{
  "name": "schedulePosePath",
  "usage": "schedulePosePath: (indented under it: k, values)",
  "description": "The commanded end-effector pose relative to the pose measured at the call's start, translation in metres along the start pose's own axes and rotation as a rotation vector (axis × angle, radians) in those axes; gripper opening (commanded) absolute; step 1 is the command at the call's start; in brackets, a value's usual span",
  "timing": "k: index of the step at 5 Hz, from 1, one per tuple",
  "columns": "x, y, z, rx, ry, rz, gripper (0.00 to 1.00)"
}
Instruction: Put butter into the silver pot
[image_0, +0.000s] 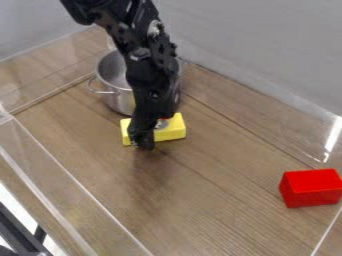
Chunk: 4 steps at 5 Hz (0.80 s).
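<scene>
The silver pot (118, 84) is bare polished metal, shiny enough to throw pale highlights along its straight wall, while the black gripper (143, 138) and the arm above it look like matt dark plastic or painted metal with only faint sheen. The butter (166, 127) has a smooth, flat yellow surface like printed card or plastic, and the red block (311, 186) is a plain, evenly coloured solid with a slightly satin face. The table (214, 210) shows light wood grain in a smooth laminate-like finish, ringed by clear glossy plastic walls (287, 95) that catch reflections.
</scene>
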<state>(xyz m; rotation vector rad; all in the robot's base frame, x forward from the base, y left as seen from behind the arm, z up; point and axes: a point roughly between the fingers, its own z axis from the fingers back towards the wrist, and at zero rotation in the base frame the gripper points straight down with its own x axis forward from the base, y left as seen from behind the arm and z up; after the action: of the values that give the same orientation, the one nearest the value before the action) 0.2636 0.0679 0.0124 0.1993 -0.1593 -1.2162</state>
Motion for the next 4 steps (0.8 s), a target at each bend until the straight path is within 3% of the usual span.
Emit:
schedulePosePath:
  k: [1,2,4]
  values:
    - [-0.011,-0.036,-0.038,-0.153,0.011,0.021,1.00]
    - [-0.013,-0.042,-0.040,-0.158,0.001,-0.019,0.00]
    - [-0.020,-0.052,-0.041,-0.165,-0.017,-0.101,0.00]
